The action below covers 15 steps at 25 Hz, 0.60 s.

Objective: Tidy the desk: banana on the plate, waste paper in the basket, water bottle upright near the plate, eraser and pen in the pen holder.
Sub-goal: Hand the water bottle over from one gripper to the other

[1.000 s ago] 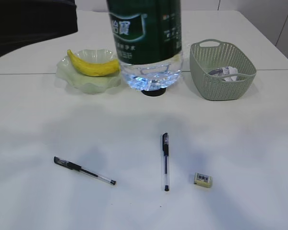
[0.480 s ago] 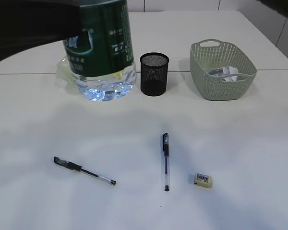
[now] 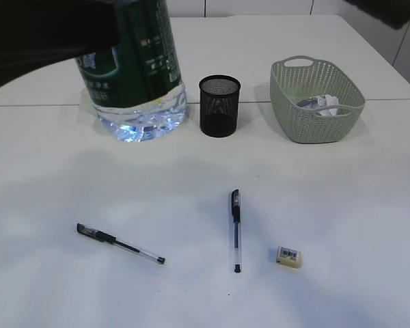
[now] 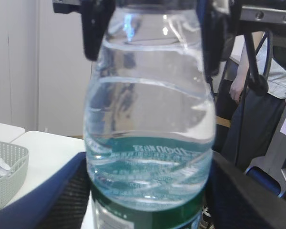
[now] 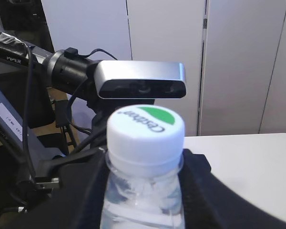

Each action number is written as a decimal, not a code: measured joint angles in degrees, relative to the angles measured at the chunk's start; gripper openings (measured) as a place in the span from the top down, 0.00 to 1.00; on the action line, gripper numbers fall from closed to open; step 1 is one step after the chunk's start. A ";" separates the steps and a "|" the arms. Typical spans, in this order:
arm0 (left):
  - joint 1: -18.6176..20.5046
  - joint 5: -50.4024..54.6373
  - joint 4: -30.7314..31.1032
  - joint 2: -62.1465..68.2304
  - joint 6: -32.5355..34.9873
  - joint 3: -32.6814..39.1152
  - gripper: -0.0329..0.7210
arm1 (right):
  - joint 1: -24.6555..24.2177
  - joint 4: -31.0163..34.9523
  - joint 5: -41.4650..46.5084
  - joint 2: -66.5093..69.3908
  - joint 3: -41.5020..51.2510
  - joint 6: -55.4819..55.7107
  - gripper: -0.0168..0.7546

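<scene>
Standing the water bottle upright near the plate, upper left of frame; next, closing the left gripper on it, then releasing the right. Right gripper clamped on the bottle's shoulder, bottle hanging below. Left gripper open. Pens and eraser lower centre, untouched.

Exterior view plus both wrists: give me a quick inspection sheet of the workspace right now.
Surface: white table, nothing spilled.
Job's things: water bottle upright, held, hiding the plate; pen holder upright; basket holding waste paper; two pens and eraser lying loose at the front.
Clutter: nothing seen.
Grippers: left gripper open; right gripper shut on the bottle's upper body.
Cables: dark leads behind the bottle cap.
Surroundings: a person standing beyond the table.
</scene>
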 joint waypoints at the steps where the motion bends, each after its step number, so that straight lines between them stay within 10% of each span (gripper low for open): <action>1: -0.23 0.00 0.00 0.00 0.21 0.00 0.27 | 0.24 0.08 0.00 0.00 0.00 0.00 0.57; 15: -0.74 1.40 -0.95 0.00 1.58 0.00 0.20 | 2.41 2.19 -0.87 0.13 0.00 -0.34 0.57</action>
